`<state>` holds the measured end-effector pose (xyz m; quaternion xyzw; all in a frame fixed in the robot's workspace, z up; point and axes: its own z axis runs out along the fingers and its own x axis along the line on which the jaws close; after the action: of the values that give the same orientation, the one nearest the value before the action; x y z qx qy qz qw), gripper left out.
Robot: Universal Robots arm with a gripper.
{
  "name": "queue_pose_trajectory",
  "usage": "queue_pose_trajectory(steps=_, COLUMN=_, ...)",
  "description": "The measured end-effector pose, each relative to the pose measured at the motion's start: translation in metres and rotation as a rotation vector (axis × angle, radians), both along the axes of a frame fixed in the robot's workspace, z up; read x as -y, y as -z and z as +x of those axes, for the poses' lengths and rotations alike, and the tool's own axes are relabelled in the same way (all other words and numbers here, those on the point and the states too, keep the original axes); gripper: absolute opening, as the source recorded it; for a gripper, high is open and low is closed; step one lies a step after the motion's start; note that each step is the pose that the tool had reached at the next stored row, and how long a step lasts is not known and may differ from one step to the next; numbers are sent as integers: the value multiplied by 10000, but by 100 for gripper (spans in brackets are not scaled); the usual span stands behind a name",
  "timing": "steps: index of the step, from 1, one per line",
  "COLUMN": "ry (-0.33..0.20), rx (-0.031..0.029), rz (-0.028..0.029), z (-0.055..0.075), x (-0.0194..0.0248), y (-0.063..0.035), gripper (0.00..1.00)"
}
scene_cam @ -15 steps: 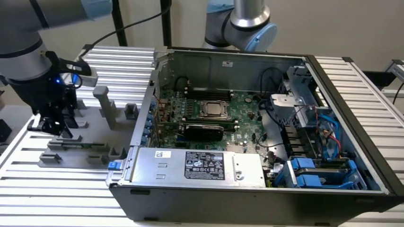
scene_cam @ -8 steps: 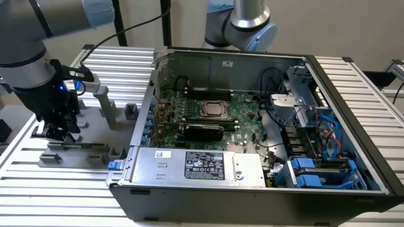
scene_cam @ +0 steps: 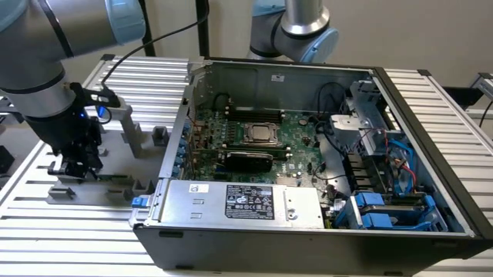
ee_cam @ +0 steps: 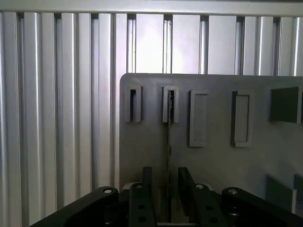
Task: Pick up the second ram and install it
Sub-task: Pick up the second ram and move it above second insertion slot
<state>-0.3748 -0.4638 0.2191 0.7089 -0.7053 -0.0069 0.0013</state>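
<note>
The second ram (ee_cam: pixel 168 142) shows edge-on as a thin line, its near end seemingly hidden between the fingers (ee_cam: pixel 147 179).

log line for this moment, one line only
step: pick | gripper: open, astride second ram, not gripping | second ram: edge-on, standing in grey holder slot | install: not yet done

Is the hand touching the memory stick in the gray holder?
Apart. The wrist view shows the open hand straddling the memory stick, with the gray holder visible in the gap on each side.
</note>
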Motion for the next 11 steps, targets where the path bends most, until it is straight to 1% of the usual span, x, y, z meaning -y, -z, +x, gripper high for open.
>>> queue_pose_trajectory(steps=3, ry=-58, rx=30, rz=14, z=3, x=-2, y=40, gripper=36)
queue_pose_trajectory(steps=7, ry=-71, rx=37, rz=85, z=3, x=-18, y=73, gripper=36)
queue_pose_trajectory(steps=9, ry=-72, rx=39, rz=95, z=3, x=-34, y=90, gripper=36)
queue_pose_trajectory(steps=11, ry=-73, rx=40, rz=96, z=1, x=-36, y=115, gripper=36)
